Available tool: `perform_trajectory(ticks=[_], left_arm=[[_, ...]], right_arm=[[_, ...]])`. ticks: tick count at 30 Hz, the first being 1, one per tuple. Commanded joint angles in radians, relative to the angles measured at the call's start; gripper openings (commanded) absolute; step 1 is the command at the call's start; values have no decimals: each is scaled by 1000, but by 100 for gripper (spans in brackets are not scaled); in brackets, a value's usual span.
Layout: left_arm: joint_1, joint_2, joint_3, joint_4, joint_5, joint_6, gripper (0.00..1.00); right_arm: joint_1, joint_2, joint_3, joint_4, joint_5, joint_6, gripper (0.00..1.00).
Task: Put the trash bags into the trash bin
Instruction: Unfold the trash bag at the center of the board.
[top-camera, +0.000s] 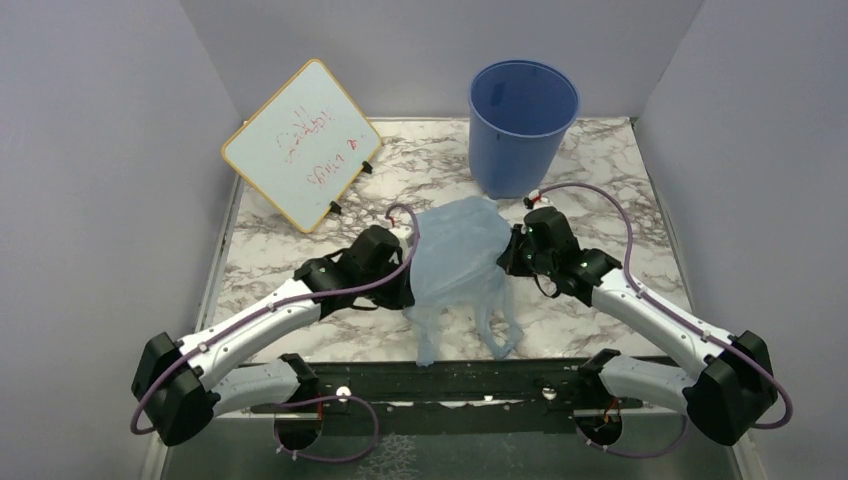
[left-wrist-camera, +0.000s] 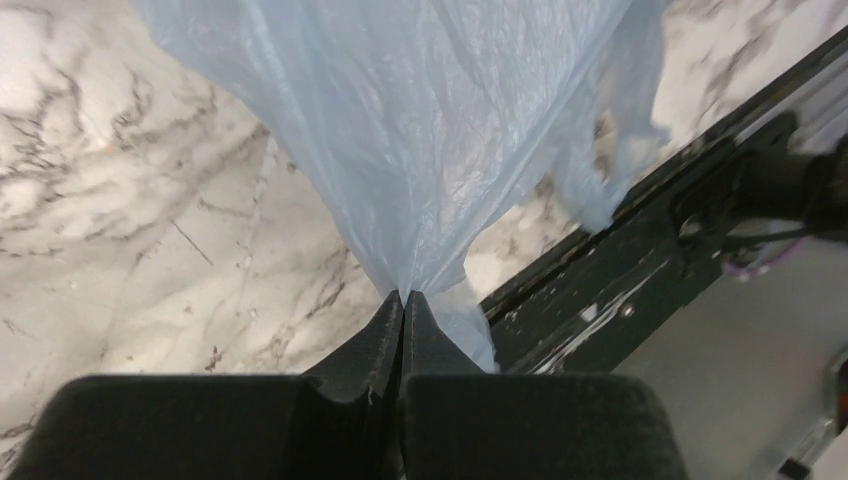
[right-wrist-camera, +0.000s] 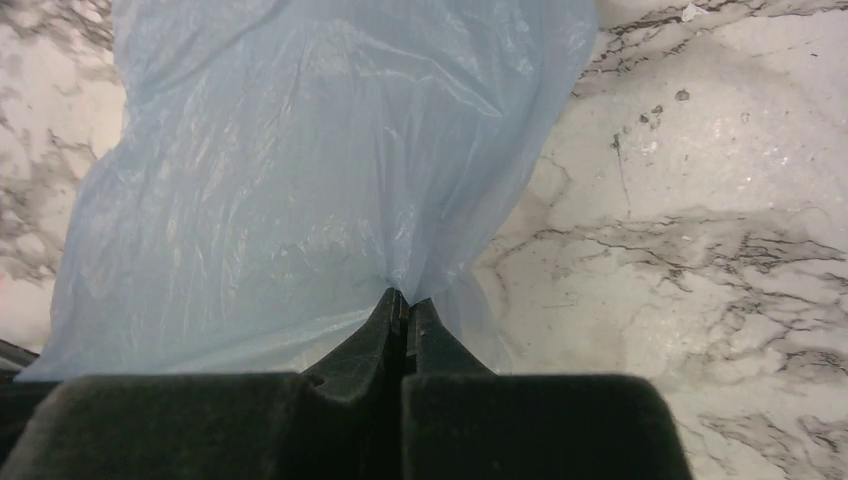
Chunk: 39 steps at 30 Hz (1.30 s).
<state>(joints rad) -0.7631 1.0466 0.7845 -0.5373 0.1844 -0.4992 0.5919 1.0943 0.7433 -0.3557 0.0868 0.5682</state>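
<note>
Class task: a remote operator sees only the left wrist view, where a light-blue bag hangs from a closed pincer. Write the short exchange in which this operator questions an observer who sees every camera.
Operator: Is my arm the only one holding the bag?
Observer: No. The right pincer is also shut on the trash bag, on the side opposite the left pincer.
Operator: Where is the bin? I see none.
Observer: The blue trash bin stands upright at the far side of the marble table, beyond the bag and slightly to the right.
</note>
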Motion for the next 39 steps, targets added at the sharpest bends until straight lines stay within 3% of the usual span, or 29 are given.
perform_trajectory(ticks=[1,2,5,10,13,14,18,23,26,28,30,33,36,39], left_arm=[[-115,93,79,-129,-153,6,4],[-137,119,90,-132,-161,4,9],[-190,166,115,-129,-205,1,44],[-223,122,138,-88,-282,-12,74],[-191,104,156,-169,-512,-3,96],[-147,105,153,-176,-521,15,99],[66,116,105,-53,-307,87,99],[77,171,73,127,-137,99,99],[77,252,90,130,-140,101,98],[77,303,103,135,-144,97,97],[77,347,111,151,-132,96,95],[79,388,107,173,-147,87,89],[78,402,95,172,-174,91,76],[76,374,62,195,-138,95,65]], right_arm=[[-1,41,43,-125,-11,-96,2],[-1,55,48,-144,-25,-108,2],[-1,118,93,-236,-168,-170,2],[1,164,89,-276,-411,-232,1],[11,139,65,-275,-493,-250,1],[19,127,53,-256,-520,-251,1],[56,101,3,-194,-645,-244,1],[80,106,-43,-154,-676,-243,6],[81,102,-34,-191,-620,-266,10],[81,71,-19,-213,-532,-247,24],[80,44,10,-235,-443,-206,47],[80,4,61,-262,-259,-156,62],[81,-35,79,-260,-33,-122,76],[73,-40,70,-197,71,-93,81]])
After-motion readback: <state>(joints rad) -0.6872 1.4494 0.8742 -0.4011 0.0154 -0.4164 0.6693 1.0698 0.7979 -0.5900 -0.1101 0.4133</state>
